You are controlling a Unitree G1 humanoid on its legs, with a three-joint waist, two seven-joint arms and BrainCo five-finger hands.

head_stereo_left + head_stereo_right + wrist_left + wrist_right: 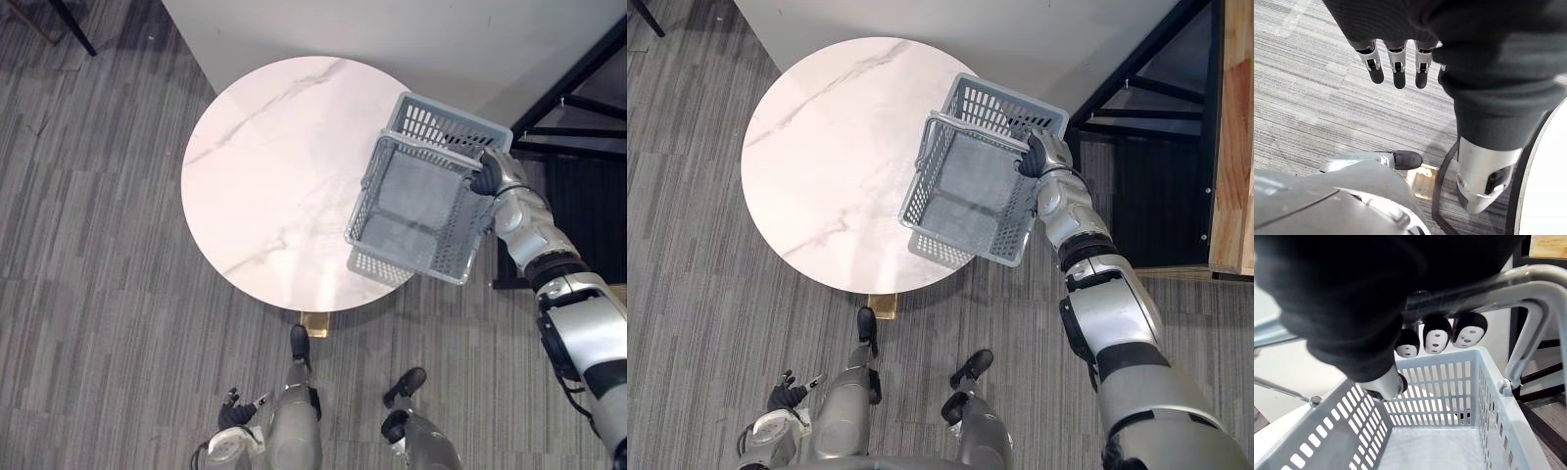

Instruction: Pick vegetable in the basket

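A grey plastic basket (416, 201) hangs tilted above the right edge of the round white marble table (265, 186). My right hand (487, 174) is shut on the basket handle (1518, 281), its fingers (1436, 335) curled round the grey bar. The basket's inside (1435, 448) holds nothing I can see. Low by my side, above the carpet, my left hand (1396, 58) hangs with its fingers straight and holds nothing; it also shows as the dark hand (233, 412) at the bottom of the left eye view. No vegetable is in view.
Grey striped carpet (88, 294) surrounds the table. A pale wall (441, 39) runs behind it. A black metal frame (578, 88) stands at the far right, with a wooden edge (1234, 137) beside it. A dark furniture leg (73, 24) shows at the top left.
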